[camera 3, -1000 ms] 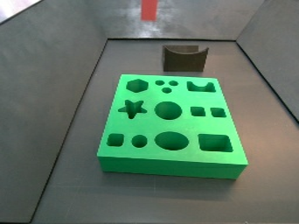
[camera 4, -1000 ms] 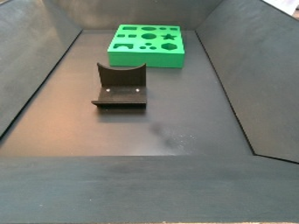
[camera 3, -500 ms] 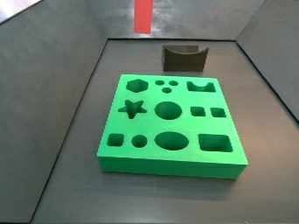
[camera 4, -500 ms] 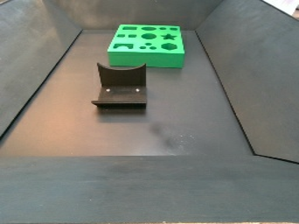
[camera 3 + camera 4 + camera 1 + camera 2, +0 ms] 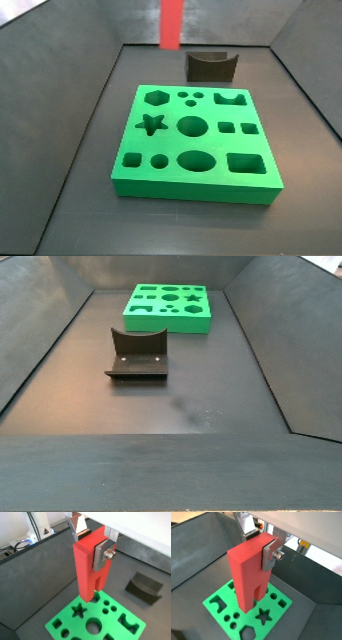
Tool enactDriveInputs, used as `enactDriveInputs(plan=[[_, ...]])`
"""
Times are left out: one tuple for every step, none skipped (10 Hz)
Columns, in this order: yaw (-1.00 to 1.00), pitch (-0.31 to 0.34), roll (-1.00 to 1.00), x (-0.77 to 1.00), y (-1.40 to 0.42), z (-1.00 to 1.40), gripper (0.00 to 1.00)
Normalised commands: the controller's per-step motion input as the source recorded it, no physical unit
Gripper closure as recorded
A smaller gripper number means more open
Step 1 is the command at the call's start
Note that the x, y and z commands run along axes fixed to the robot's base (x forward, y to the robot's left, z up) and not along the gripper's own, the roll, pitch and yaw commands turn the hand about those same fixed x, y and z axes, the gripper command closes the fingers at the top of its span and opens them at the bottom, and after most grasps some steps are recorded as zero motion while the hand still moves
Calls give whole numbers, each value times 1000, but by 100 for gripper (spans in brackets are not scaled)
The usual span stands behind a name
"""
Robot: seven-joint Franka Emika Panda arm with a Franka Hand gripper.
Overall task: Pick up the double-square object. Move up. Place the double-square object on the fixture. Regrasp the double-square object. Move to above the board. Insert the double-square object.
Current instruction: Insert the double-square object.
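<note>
Both wrist views show the end effector (image 5: 93, 539) clamped on the double-square object (image 5: 87, 564), which hangs prongs-down, high above the board (image 5: 97, 619). The insertion likely needs both prongs squared over the paired square holes (kept vertical) before lowering. There is one object, one board, one fixture (image 5: 138, 353).

Claw (image 5: 256, 549) shut on the double-square object (image 5: 250, 574), which hangs upright, prongs pointing down toward the board (image 5: 248, 609). One silver finger (image 5: 272, 553) is pressed flat against the red block's side, near its upper end; the opposite finger is hidden behind the block. The block is clear of the board, above its cut-outs. Star hole (image 5: 263, 616) and several round and square holes are visible. Green board lies on the dark floor (image 5: 198, 564).
</note>
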Motion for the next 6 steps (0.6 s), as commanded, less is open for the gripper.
enactDriveInputs(plan=[[-294,0,0,806,-254,-129,100],[-374,0,0,717,-240,-106,100],[-446,0,0,646,-226,-83,100],[-520,0,0,580,-194,-83,100],[-626,0,0,477,-160,-83,100],[-831,0,3,257,-103,-143,100]])
